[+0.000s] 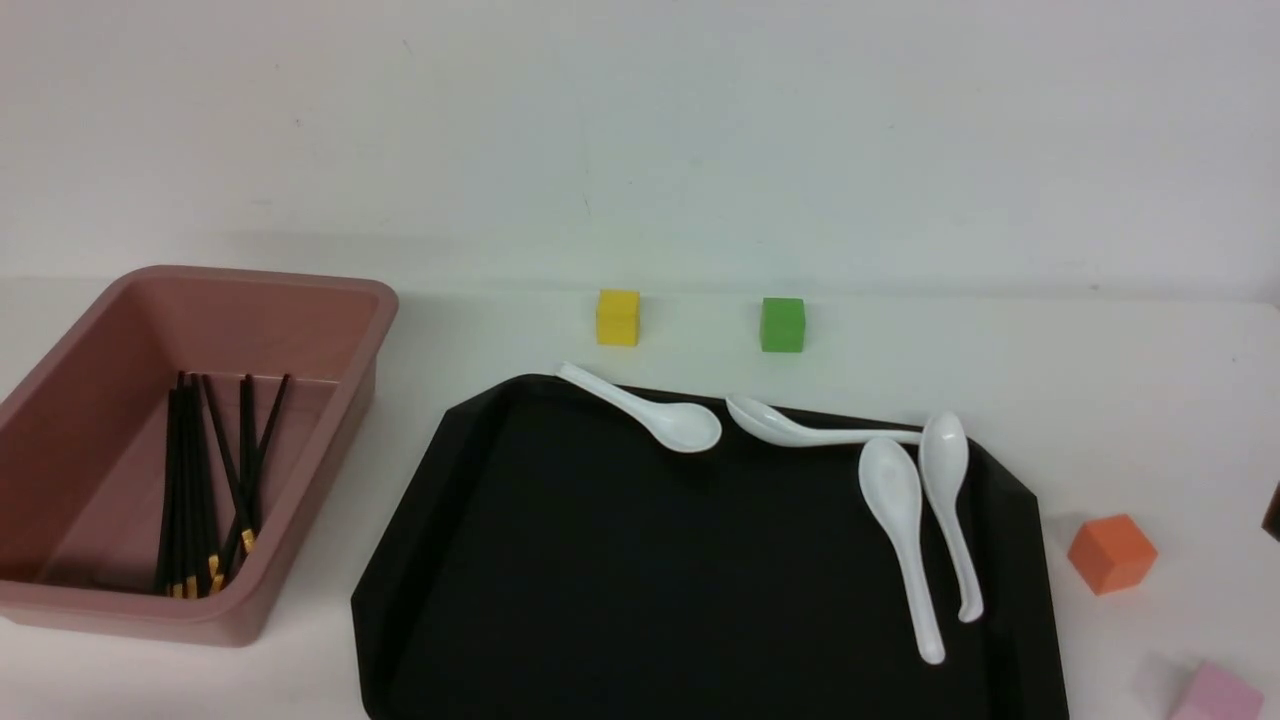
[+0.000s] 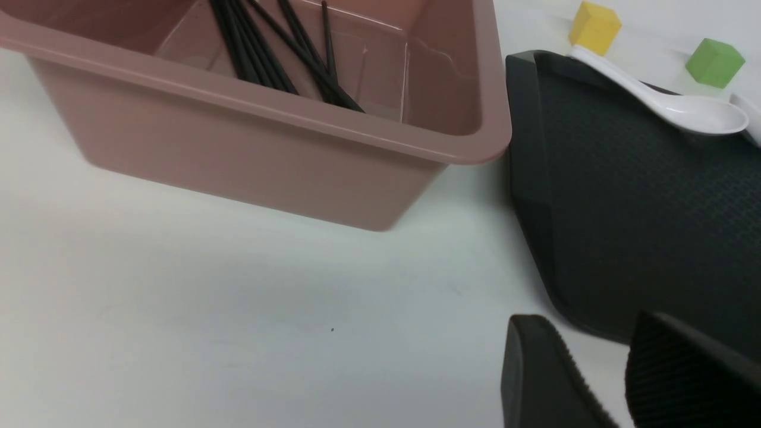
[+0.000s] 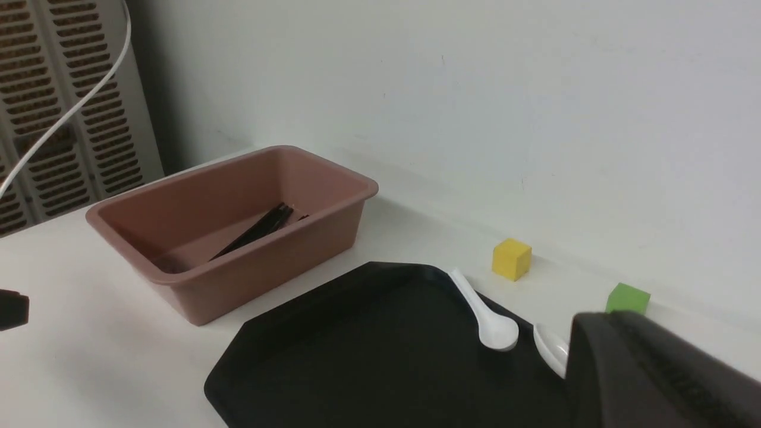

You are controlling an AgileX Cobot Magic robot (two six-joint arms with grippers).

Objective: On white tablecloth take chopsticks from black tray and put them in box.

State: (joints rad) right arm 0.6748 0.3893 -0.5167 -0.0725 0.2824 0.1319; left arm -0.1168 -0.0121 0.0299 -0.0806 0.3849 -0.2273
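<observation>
The pink box [image 1: 330, 285] stands at the left on the white tablecloth [image 1: 1100, 400]. Several black chopsticks [image 1: 205, 480] with gold bands lie inside it. The black tray [image 1: 600, 560] in the middle holds only white spoons [image 1: 900, 530]; I see no chopsticks on it. Only the tip of my right gripper shows in the front view, at the right edge. In the left wrist view my left gripper [image 2: 600, 368] is open and empty, low over the cloth beside the tray's corner [image 2: 535, 238] and in front of the box [image 2: 238, 148]. My right gripper [image 3: 600, 324] is shut and empty, above the tray's right part [image 3: 368, 356].
A yellow cube [image 1: 617, 317] and a green cube [image 1: 782, 324] stand behind the tray. An orange cube [image 1: 1112, 553] and a pink cube [image 1: 1220, 693] sit to its right. A wall rises behind the table. A grille and a white cable [image 3: 71, 107] stand beyond the box.
</observation>
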